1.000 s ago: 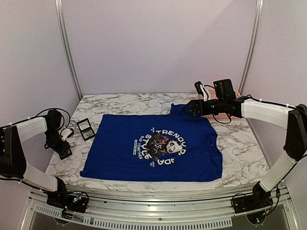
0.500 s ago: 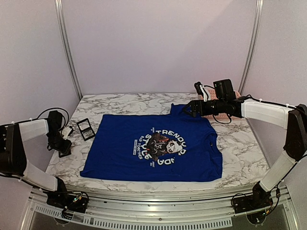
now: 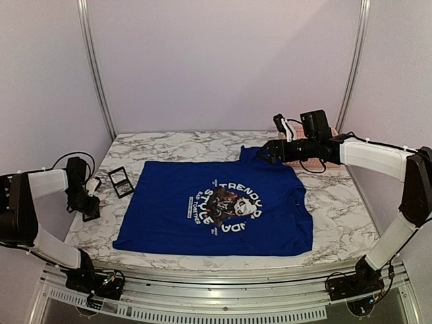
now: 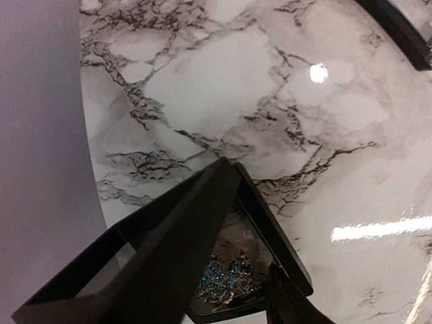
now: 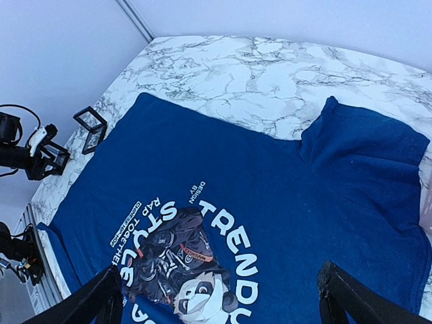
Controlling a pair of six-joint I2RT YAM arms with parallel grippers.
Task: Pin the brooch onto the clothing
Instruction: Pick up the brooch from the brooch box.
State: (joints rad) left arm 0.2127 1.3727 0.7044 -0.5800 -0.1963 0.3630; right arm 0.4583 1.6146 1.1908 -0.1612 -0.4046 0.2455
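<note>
Pale lilac walls (image 3: 223, 61) with two metal posts (image 3: 94, 67) close the space on three sides; below them is a white marble table (image 3: 337, 202) with dark veins.

The royal-blue T-shirt (image 3: 169, 216) lies flat in the middle of the table and covers much of it; its round print (image 3: 226, 208), white lettering around a dark panda-like picture, faces up; one short sleeve (image 3: 260, 156) points to the far side.

The right arm (image 3: 374, 156) reaches in from the right, almost level, above the far part of the table; the right gripper (image 3: 265, 154) hangs over that sleeve, apart from the cloth; in the right wrist view its two dark fingers (image 5: 351, 300) stand wide apart, with the print between them below.

The left arm (image 3: 44, 182) is folded at the left edge of the table; the left gripper (image 3: 86, 206) is low over the marble, well apart from the T-shirt.

A black rectangular frame (image 3: 121, 181) lies on the marble between the left gripper and the T-shirt, touching neither.

In the left wrist view a small black box (image 4: 270, 229) is open just at the gripper; its raised lid hides much of the view; whether the jaws press on the box or are apart, I cannot tell.

The brooch (image 4: 221, 280), a small piece with blue sparkling stones, lies inside this box, not on the T-shirt.
</note>
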